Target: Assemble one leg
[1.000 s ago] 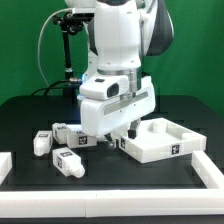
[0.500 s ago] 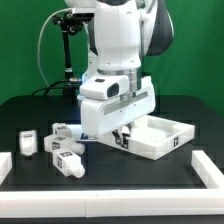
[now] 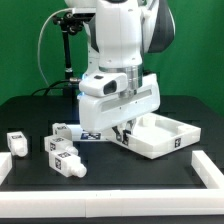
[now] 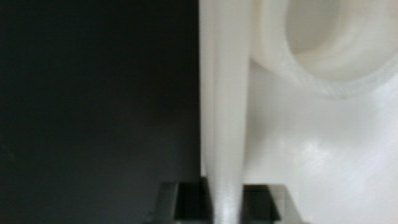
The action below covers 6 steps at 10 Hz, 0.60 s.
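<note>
My gripper (image 3: 125,132) is low over the black table, shut on the near rim wall of the large white square tray-like piece (image 3: 165,143). In the wrist view the thin white rim (image 4: 222,120) runs between my two dark fingers (image 4: 183,200), with the tray's inside and a round recess (image 4: 338,50) beside it. Several small white legs with black-and-white tags lie to the exterior view's left: one far off (image 3: 17,143), one near my gripper's base (image 3: 67,130) and two close together in front (image 3: 62,155).
White bars border the table at the front (image 3: 110,214), the exterior view's left (image 3: 5,166) and right (image 3: 211,170). A black stand with cables (image 3: 64,50) rises behind the arm.
The far-left leg has slid further to the exterior view's left, away from the other legs. The tray has shifted slightly.
</note>
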### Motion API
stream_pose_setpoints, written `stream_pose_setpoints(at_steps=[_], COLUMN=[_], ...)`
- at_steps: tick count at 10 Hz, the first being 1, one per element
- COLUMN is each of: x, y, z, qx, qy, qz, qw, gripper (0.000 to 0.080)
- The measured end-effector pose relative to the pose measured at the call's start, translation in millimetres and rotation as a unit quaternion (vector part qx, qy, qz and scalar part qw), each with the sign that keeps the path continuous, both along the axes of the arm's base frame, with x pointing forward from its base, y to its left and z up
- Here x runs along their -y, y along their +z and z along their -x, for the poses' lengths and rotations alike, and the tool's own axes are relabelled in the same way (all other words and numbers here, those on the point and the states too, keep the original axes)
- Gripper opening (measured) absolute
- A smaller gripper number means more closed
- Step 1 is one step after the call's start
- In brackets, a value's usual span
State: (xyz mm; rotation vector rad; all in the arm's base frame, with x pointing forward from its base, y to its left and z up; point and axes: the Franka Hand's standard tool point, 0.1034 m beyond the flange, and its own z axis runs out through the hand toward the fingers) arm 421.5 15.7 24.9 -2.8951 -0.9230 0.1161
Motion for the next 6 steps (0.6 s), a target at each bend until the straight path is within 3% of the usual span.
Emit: stream_pose_setpoints(at_steps=[1,3,6], x=[5.5,8.1,8.5], y=[20.1,54.9,54.6], z=[-2.9,-26.2,-26.7], qx=[-0.051,-0.076,-0.072], qy=[-0.035,-0.071,-0.071], qz=[-0.008,-0.006,-0.005], qw=[0.998,0.995,0.995], gripper=[0.0056,0.0056,0.0056])
